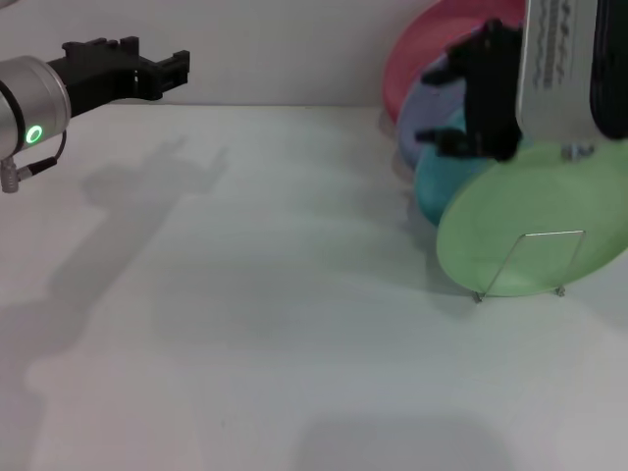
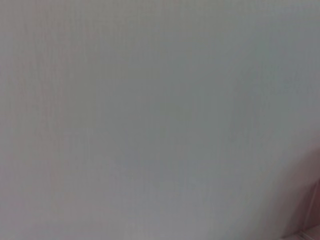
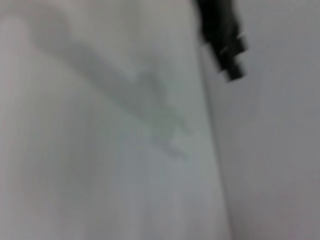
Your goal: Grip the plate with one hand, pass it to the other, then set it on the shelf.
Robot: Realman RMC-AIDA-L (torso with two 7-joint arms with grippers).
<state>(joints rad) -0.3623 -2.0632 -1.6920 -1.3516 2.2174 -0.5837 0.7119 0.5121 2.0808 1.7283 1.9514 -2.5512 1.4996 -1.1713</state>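
Observation:
The light-green plate (image 1: 530,221) stands on edge in the silver wire shelf (image 1: 554,234) at the right of the head view, leaning against other plates. My right gripper (image 1: 437,106) hangs by the plate's upper left rim, its black fingers spread apart and pointing left, holding nothing. My left gripper (image 1: 162,64), on the silver arm with the green ring light, is raised at the far left, open and empty, well away from the plate. It also shows far off in the right wrist view (image 3: 225,45). The left wrist view shows only a plain pale surface.
A pink plate (image 1: 432,44), a lavender plate (image 1: 437,103) and a turquoise-blue plate (image 1: 446,186) stand in the same shelf behind the green one. The white table (image 1: 275,324) stretches across the middle and left, with a white wall behind.

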